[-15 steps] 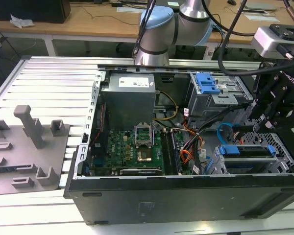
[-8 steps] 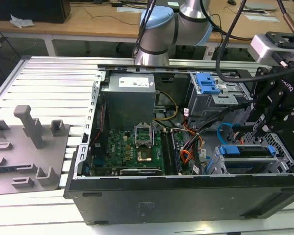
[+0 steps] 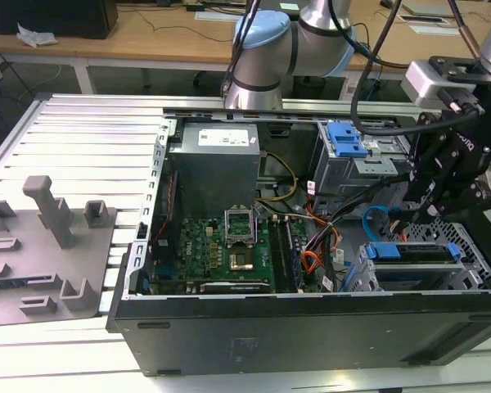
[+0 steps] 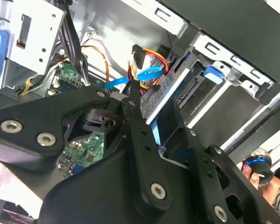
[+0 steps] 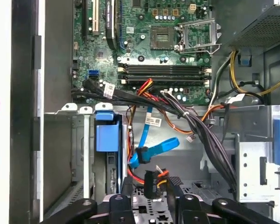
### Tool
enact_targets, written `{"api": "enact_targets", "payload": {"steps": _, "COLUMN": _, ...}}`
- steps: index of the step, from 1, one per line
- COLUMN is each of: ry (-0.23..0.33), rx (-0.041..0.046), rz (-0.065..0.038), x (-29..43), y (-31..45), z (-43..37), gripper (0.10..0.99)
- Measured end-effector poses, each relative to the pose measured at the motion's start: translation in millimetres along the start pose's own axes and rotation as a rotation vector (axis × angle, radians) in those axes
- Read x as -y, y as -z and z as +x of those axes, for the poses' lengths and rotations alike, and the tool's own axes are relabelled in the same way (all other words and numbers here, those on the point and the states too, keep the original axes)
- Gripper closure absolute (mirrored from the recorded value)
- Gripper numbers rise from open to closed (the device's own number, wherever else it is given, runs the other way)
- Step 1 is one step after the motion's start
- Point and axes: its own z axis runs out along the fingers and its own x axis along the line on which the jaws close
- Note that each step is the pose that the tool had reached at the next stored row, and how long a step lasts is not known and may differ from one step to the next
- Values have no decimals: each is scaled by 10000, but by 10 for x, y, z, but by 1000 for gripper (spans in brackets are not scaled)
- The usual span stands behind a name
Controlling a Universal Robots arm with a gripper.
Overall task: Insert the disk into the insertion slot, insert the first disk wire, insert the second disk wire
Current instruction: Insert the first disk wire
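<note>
Gripper (image 5: 150,185) hangs with jaws apart, holding nothing, just above the disk (image 3: 413,252) seated in the slot (image 3: 358,278). The blue wire (image 5: 161,145) loops just ahead of it. It looks light, floppy and prone to twisting, so I'd pinch its stiff plug (image 5: 134,161), not the ribbon.

It was a robotics lab or test workshop. An open desktop computer case (image 3: 311,323) lay on its side on a slotted aluminium bench (image 3: 82,139), with its motherboard (image 3: 221,246) and wiring bared. Just behind the case rose a jointed robot arm (image 3: 266,57), and farther behind it stood wooden desks (image 3: 147,37). Beside the case, on the exterior view's left, a grey moulded fixture plate (image 3: 41,246) rested on the bench.
</note>
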Motion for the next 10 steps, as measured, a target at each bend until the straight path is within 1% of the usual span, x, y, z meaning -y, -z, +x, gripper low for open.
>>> {"api": "enact_targets", "payload": {"steps": 2, "ry": -4, "rx": -82, "rz": 2, "x": -17, "y": -38, "z": 0, "gripper": 663}}
{"api": "enact_targets", "payload": {"steps": 6, "ry": -14, "rx": -85, "rz": 1, "x": -13, "y": -103, "z": 8, "gripper": 663}}
{"api": "enact_targets", "payload": {"steps": 8, "ry": -16, "rx": -122, "rz": 2, "x": -13, "y": -104, "z": 8, "gripper": 663}}
{"api": "enact_targets", "payload": {"steps": 9, "ry": -15, "rx": -125, "rz": 2, "x": -13, "y": -104, "z": 8, "gripper": 663}}
{"api": "enact_targets", "payload": {"steps": 10, "ry": -15, "rx": -124, "rz": 2, "x": -13, "y": -105, "z": 8, "gripper": 682}}
